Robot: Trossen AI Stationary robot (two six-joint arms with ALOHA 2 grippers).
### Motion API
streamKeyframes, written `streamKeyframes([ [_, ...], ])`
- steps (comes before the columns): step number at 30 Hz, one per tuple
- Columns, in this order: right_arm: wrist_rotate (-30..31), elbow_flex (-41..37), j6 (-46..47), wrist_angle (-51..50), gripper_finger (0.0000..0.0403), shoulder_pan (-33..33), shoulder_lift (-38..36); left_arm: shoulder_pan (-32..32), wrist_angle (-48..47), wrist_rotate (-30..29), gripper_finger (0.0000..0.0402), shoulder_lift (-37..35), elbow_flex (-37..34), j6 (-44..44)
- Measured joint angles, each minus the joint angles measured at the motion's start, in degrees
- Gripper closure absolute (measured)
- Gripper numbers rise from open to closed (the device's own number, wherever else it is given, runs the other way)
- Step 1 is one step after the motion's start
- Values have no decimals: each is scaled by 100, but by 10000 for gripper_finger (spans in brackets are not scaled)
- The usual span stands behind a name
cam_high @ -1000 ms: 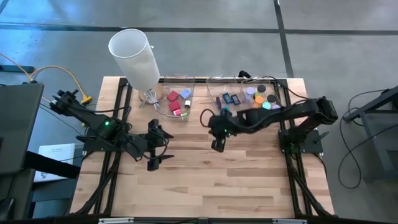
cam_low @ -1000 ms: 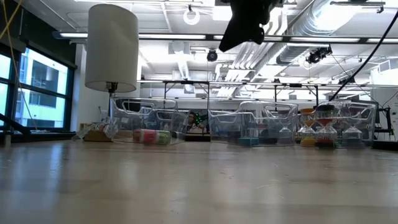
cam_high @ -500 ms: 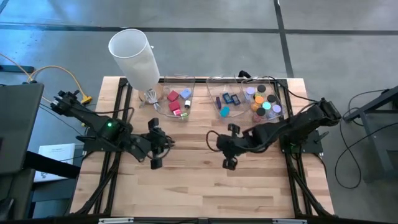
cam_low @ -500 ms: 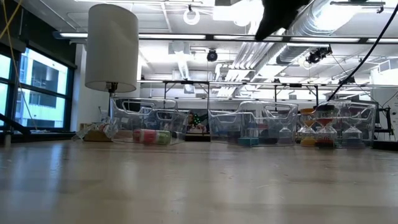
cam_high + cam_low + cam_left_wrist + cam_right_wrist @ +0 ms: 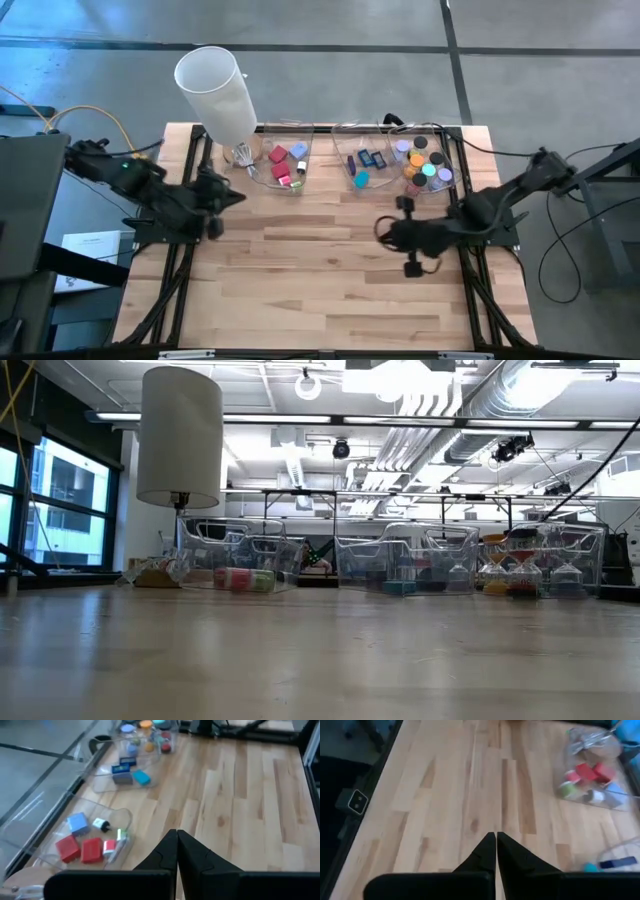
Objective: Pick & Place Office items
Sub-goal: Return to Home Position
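The left gripper (image 5: 176, 834) and right gripper (image 5: 496, 836) have jaws pressed together, empty, above the pale wooden table (image 5: 240, 795). Clear plastic bins (image 5: 126, 816) of small coloured office items (image 5: 80, 849) lie ahead.

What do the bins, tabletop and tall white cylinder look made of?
Bins: clear rigid plastic, glossy; the walls are see-through and the edges catch light.
Tabletop: light wood strips, butcher-block style, satin finish; grain and joint lines are visible.
Tall white cylinder: plain matte white, probably plastic or paper; can't tell which.
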Motion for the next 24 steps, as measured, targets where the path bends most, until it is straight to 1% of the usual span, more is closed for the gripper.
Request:
streamKeyframes([
  [2, 93, -363, 37, 157, 399, 87, -424, -86, -59, -119, 401, -236, -38, -68],
  [5, 95, -1164, 4, 810, 399, 177, -1165, -280, -55, -419, 401, -612, -247, -77],
  [9, 58, -2398, -361, 1950, 399, 183, -2192, -502, -5, -862, 401, -1174, -807, -175],
  [12, -26, -3305, -750, 2814, 399, -109, -3049, -551, 229, -1129, 401, -1633, -1331, -321],
  [13, -179, -3568, -877, 3118, 399, -252, -3317, -552, 317, -1138, 401, -1784, -1502, -322],
  [15, -763, -4097, -1008, 3609, 399, -525, -3817, -549, 572, -1127, 401, -2042, -1835, -310],
  [17, -1391, -4561, -1033, 3982, 399, -812, -4296, -550, 936, -1000, 401, -2273, -2139, -219],
  [18, -1590, -4772, -1033, 4129, 399, -957, -4520, -551, 1189, -898, 401, -2360, -2315, -131],
  [22, -2058, -5433, -991, 4434, 400, -1465, -5252, -552, 2352, -439, 401, -2590, -3017, 701],
  [24, -2221, -5744, -967, 4485, 400, -1689, -5500, -528, 2778, -387, 401, -2642, -3305, 1103],
])
